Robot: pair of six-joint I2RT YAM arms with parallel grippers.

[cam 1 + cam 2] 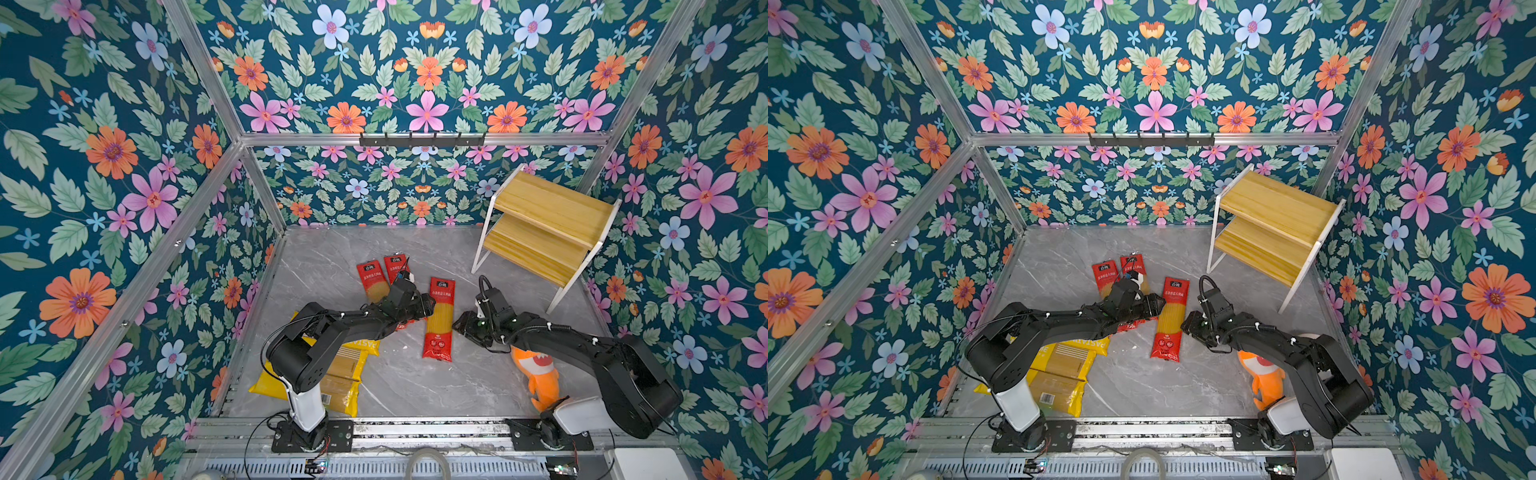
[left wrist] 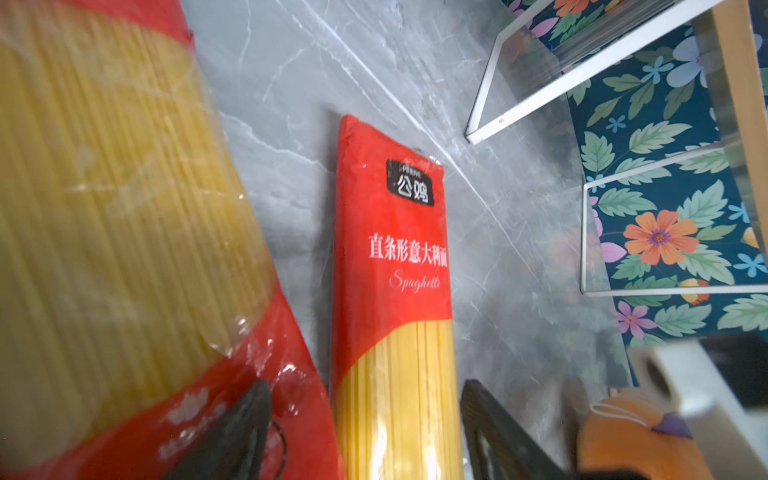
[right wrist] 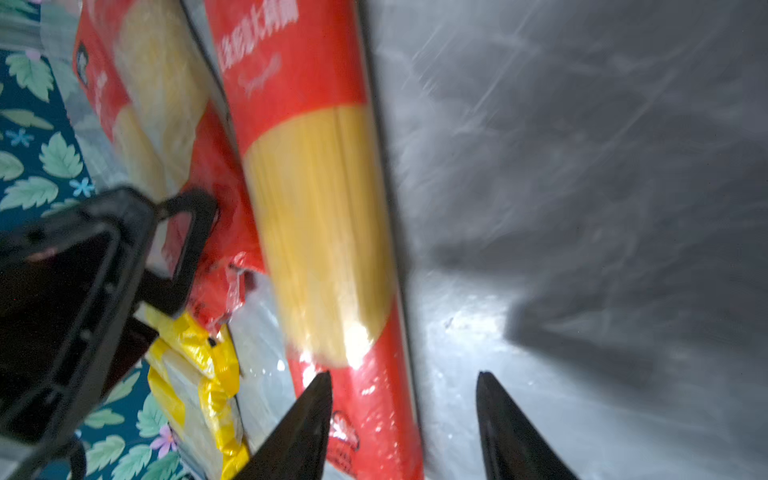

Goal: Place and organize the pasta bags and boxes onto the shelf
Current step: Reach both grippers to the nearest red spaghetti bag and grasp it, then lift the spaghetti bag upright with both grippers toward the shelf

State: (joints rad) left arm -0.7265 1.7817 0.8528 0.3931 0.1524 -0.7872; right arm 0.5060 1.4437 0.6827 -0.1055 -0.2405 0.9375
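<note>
since both arms flank the lone red pack [image 1: 439, 320], starting there: long narrow bag, red at both ends, clear middle window showing yellow spaghetti, black logo patch plus white "spaghetti" script on the far end. it lies flat on the marble tabletop [image 1: 415, 386], mid-table, running roughly front to back.

left gripper [image 1: 429, 306] sits just beside its left edge, far half. jaws stand wide apart, nothing clamped. in the left wrist view one finger [image 2: 232, 432] overlaps a blurred neighbouring red pack, contact unclear.

right gripper [image 3: 403, 374] is near its right edge, front half. jaws apart, gripping nothing. one fingertip [image 3: 307, 415] overlaps the pack's red end, the other hangs over bare marble.

second red pack [image 1: 371, 279] and third red pack [image 1: 394, 266]: same look, side by side just left of the first, angled, near ends hidden under the left arm [image 1: 332, 328].

yellow packs [image 1: 349, 370]: overlapping pile at front left under that arm, "pastatime" lettering partly readable, barcode on one. count hard to tell.

shelf [image 1: 548, 208]: back right corner, two slanted light-wood boards in a thin white frame, well apart from every pack.

orange plush shark [image 1: 538, 374] lies front right, beside the right arm [image 1: 582, 345]. black hook rail [image 1: 422, 140] on the back wall.
</note>
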